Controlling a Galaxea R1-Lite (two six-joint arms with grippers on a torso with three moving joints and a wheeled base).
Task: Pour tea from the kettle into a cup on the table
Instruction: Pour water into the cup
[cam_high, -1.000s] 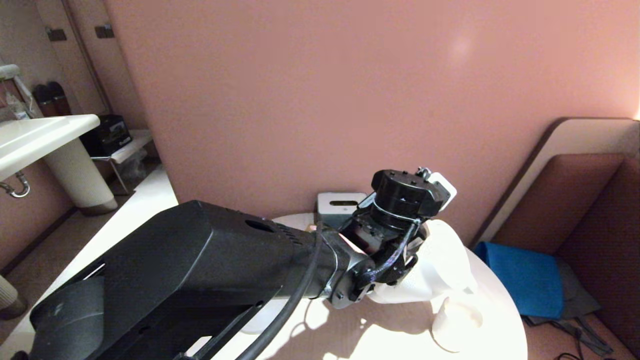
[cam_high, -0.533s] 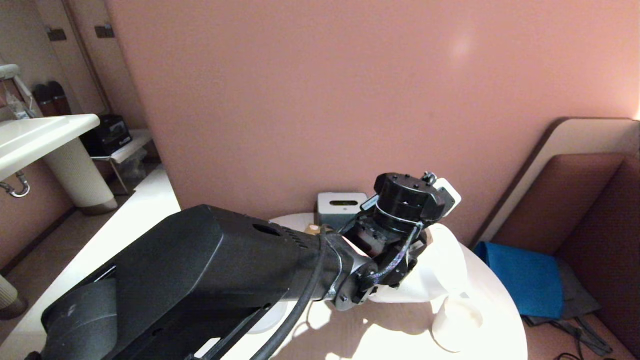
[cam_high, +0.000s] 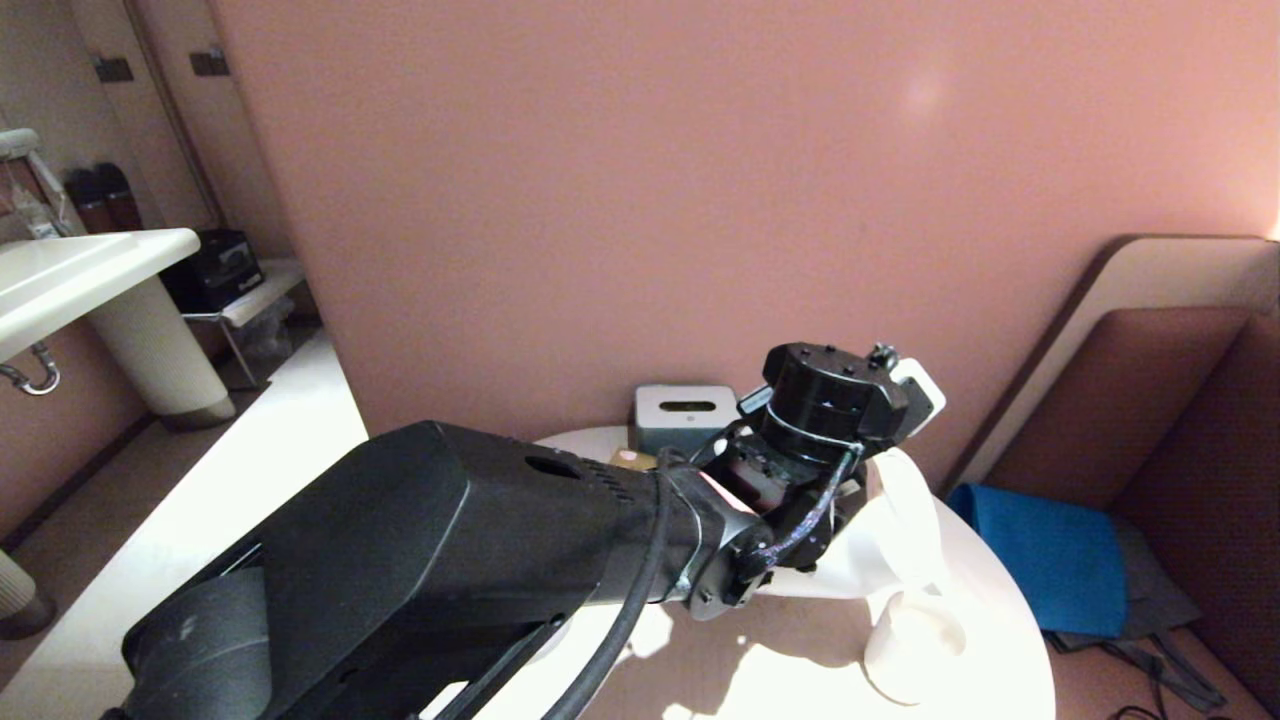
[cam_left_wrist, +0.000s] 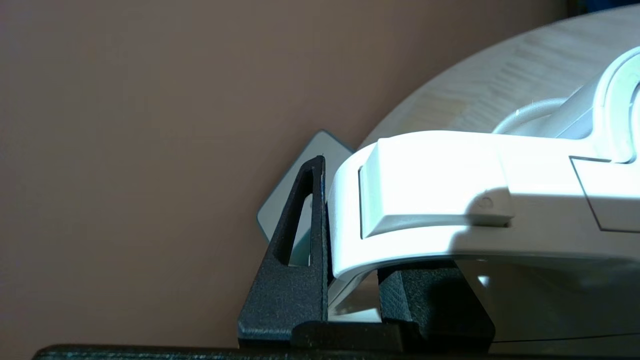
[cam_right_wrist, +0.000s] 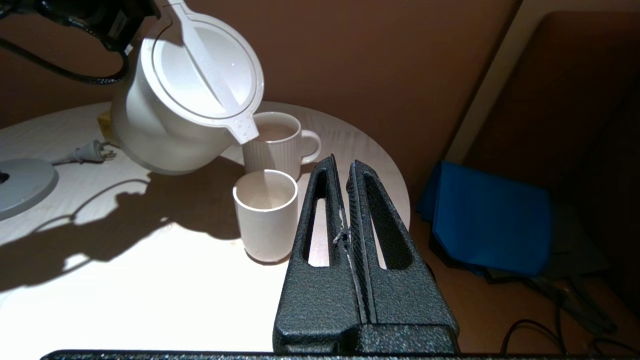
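Over the last second the left end effector (cam_left_wrist: 352, 280) has kept its height and swung toward the wall, tipping the kettle (cam_right_wrist: 185, 95) further onto its spout. It is clamped on the kettle's loop handle, one finger (cam_left_wrist: 300, 250) pressed against the handle's outer side. In the right wrist view the kettle hangs tilted above the worktop (cam_right_wrist: 125, 280), its spout over the near, handleless cup (cam_right_wrist: 265, 215). A pale liquid sits in that cup, though a falling stream of tea cannot be made out. A ribbed mug (cam_right_wrist: 277, 145) with a handle stands just behind the cup and also holds liquid. The added tilt suggests the pour is under way or being deepened; the cup looks partly filled, so the fill is probably not finished. The right end effector (cam_right_wrist: 347, 200) is closed and empty, idle beside the worktop's edge.
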